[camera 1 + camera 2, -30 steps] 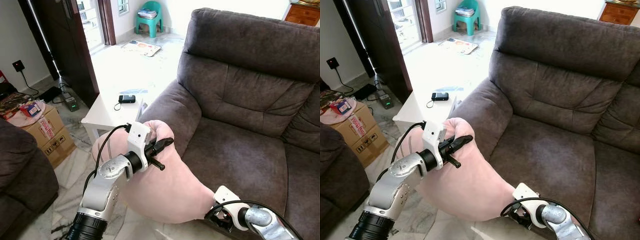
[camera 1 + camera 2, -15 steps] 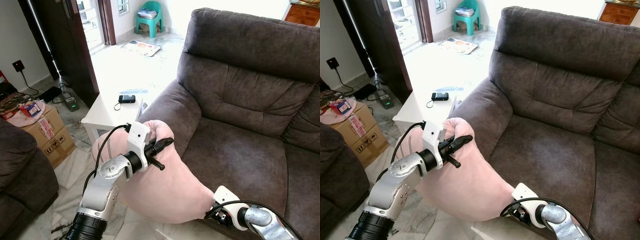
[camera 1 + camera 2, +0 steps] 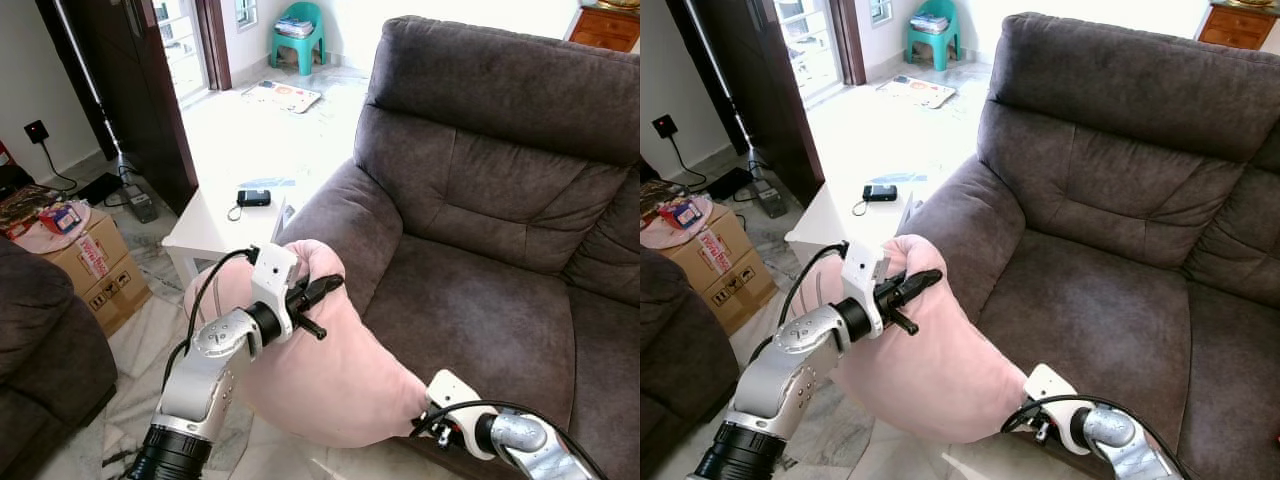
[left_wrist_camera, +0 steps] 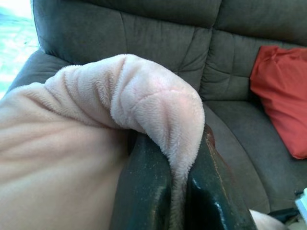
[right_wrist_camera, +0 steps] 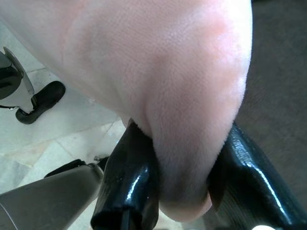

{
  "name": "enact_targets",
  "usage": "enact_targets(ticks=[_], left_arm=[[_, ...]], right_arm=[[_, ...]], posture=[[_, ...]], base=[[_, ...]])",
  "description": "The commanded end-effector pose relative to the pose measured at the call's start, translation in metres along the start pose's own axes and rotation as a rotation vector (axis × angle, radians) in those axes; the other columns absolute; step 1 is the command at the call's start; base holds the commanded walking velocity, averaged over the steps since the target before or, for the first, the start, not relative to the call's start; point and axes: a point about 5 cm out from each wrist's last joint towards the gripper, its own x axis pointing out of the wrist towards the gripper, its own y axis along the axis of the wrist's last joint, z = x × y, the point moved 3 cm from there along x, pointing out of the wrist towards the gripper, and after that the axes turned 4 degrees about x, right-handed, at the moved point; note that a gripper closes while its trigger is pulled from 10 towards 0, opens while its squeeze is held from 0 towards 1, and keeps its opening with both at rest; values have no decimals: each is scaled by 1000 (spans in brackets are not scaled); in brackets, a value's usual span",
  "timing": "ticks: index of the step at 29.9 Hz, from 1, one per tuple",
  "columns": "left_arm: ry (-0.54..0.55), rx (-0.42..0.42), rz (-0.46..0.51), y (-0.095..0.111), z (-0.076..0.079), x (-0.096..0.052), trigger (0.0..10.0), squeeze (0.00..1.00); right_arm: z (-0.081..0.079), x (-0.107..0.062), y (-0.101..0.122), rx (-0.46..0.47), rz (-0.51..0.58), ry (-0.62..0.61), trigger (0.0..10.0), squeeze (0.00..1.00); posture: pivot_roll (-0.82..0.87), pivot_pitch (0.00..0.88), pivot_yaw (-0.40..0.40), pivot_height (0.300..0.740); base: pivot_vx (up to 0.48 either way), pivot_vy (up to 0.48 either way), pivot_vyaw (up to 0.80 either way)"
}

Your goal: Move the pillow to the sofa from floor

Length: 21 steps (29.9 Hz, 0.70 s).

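Two end effectors are pinching the pink pillow (image 3: 320,370): the left end effector (image 3: 322,290) at its upper corner, mid-frame, the right end effector (image 5: 184,191) at its lower corner. It is hanging before the brown sofa (image 3: 500,230), above the floor (image 3: 140,370). Upper left, a cardboard box (image 3: 95,262) is sitting beside a white bench (image 3: 215,225).

Pink pillow (image 3: 930,370) held aloft, left claw (image 3: 921,283) apparently pinching it, before sofa (image 3: 1110,230)

Left gripper (image 3: 318,292) raised, arm bent, fingers (image 4: 144,191) clamped; right gripper (image 5: 187,191) low, fingers pinched.
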Motion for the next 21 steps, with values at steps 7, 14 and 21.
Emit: enact_targets(ticks=[7,14,21], left_arm=[[92,143,-93,-12,-14,-6,10000,0],[258,160,-163,-29,-38,-22,10000,0],[525,177,-61,-20,-61,-36,10000,0]], right_arm=[[16,-18,37,3,157,-56,157,0],[11,-34,70,62,323,-83,10000,0],[16,-53,135,114,672,-350,10000,0]], posture=[[-18,0,-20,740],[-19,0,-20,740],[-24,0,-23,740]], base=[[0,0,0],[0,0,0],[0,0,0]])
